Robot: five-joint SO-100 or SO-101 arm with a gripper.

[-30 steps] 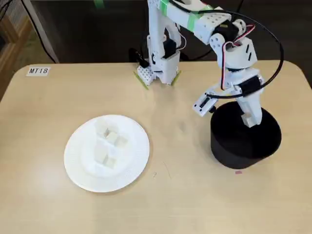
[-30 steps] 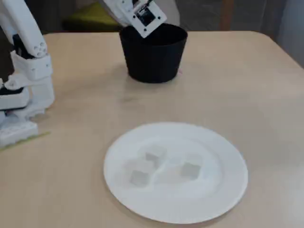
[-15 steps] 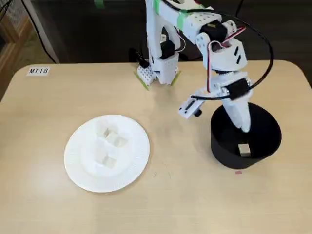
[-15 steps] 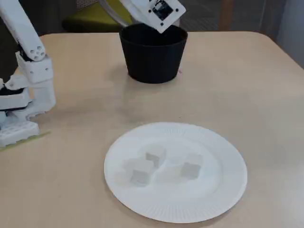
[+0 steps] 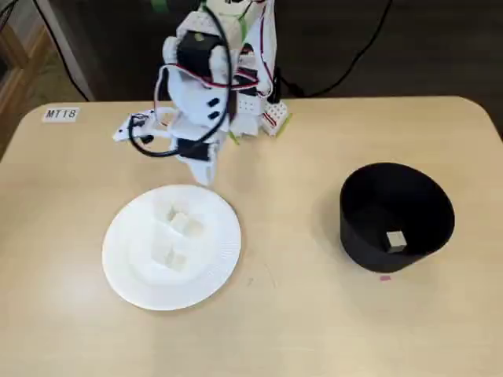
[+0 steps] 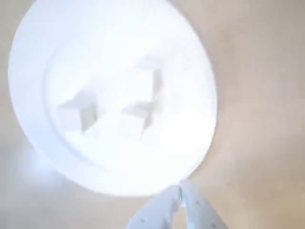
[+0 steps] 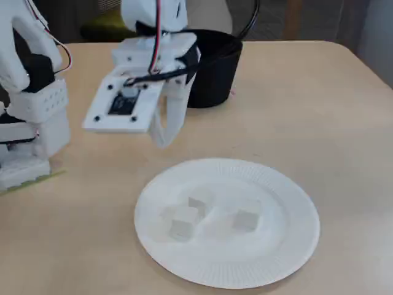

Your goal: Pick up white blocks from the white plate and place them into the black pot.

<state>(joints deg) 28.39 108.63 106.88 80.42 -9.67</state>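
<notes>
Wrist view shows the jaws (image 6: 181, 195) at 6 o'clock of the frame, their tips drawn together with nothing between them, hanging just off the plate's (image 6: 28, 119) edge. The plate fills the upper left, overexposed and blurred, and three blocks (image 6: 136, 119) can be made out on it: one at 11 to 12 o'clock from the tips, one toward 11, and a third farther off at 10 o'clock. All lie well apart from the tips.

From a fixed view above, the jaws (image 5: 204, 174) hang over bare bench (image 5: 314, 330) just off the plate's (image 5: 126, 283) rim at its 12 to 1 o'clock. The blocks (image 5: 181, 223) sit clustered near the plate's (image 7: 288, 246) middle; how many there are is hard to tell, since they blend into the white surface. In the low fixed view the jaws (image 7: 161, 138) stand above the bench behind the plate's far rim, with three blocks (image 7: 184, 222) visible.

Off toward 3 o'clock of the plate in the high fixed view stands the pot (image 5: 357, 243), with one block (image 5: 395, 240) lying on its floor near the front wall. The pot (image 7: 215, 77) is partly hidden behind the arm in the low view.
</notes>
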